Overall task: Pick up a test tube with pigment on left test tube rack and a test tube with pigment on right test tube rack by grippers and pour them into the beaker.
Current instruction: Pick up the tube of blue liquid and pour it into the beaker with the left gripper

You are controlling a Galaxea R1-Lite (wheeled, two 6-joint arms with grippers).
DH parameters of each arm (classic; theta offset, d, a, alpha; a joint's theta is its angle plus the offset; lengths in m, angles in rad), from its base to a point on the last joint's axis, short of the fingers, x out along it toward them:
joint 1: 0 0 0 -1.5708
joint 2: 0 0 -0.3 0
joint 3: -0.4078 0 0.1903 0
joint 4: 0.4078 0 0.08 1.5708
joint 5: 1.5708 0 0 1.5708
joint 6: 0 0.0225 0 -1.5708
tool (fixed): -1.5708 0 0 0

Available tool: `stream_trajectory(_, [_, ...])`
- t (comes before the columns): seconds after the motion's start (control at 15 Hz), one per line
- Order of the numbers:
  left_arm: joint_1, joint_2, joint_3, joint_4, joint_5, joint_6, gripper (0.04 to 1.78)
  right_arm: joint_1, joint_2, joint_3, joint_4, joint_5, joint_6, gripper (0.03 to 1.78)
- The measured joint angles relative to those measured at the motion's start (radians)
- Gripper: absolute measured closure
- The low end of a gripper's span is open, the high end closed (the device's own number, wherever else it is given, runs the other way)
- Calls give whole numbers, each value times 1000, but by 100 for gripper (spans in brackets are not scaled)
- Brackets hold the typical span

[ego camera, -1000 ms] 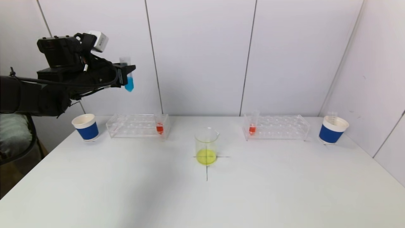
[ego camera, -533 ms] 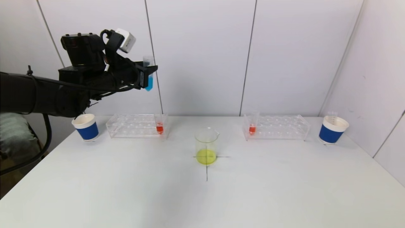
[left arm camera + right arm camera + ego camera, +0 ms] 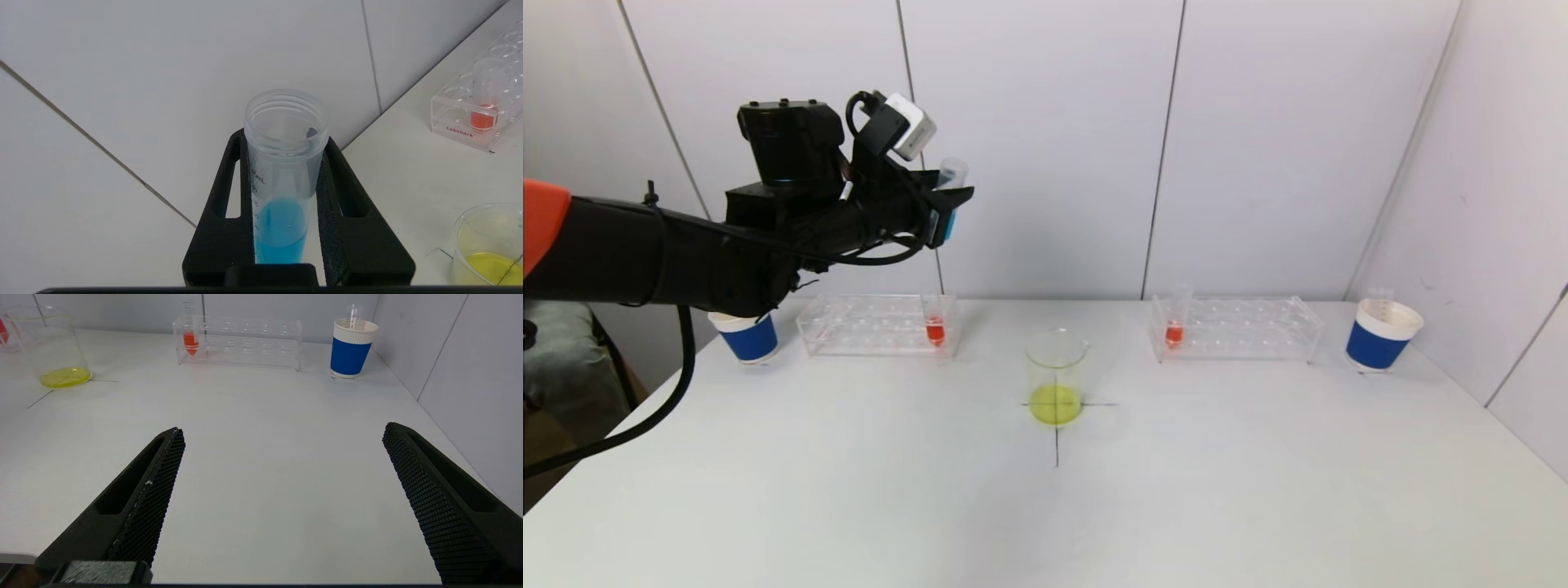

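Blue-pigment tube (image 3: 282, 196) aloft, tilted

The tube (image 3: 286, 179) clamped between my left pincer's fingers (image 3: 229, 228) carries a printed scale down its wall: a mark ending in "mL" sits uppermost, just below the threaded rim, "40" comes under it, and the figures lower down are too faint for me to read. Well beyond my pincer, on the table, the clear rack (image 3: 478, 110) shows the red word "Labshark" on its end face.
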Motion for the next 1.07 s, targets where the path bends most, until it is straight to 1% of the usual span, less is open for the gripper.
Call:
stream_trajectory(0.13, [-14, 19, -6, -23, -20, 46, 137, 0, 0, 0, 0, 0, 0, 5])
stream_trajectory(0.33, [-43, 57, -9, -128, -88, 59, 137, 0, 0, 0, 0, 0, 0, 5])
stream_trajectory(0.53, [-78, 88, -8, -156, -135, 80, 137, 0, 0, 0, 0, 0, 0, 5])
stream_trajectory(0.87, [-89, 123, -8, -176, -287, 154, 137, 0, 0, 0, 0, 0, 0, 5])
stream_trajectory(1.07, [-82, 141, -8, -180, -399, 259, 137, 0, 0, 0, 0, 0, 0, 5])
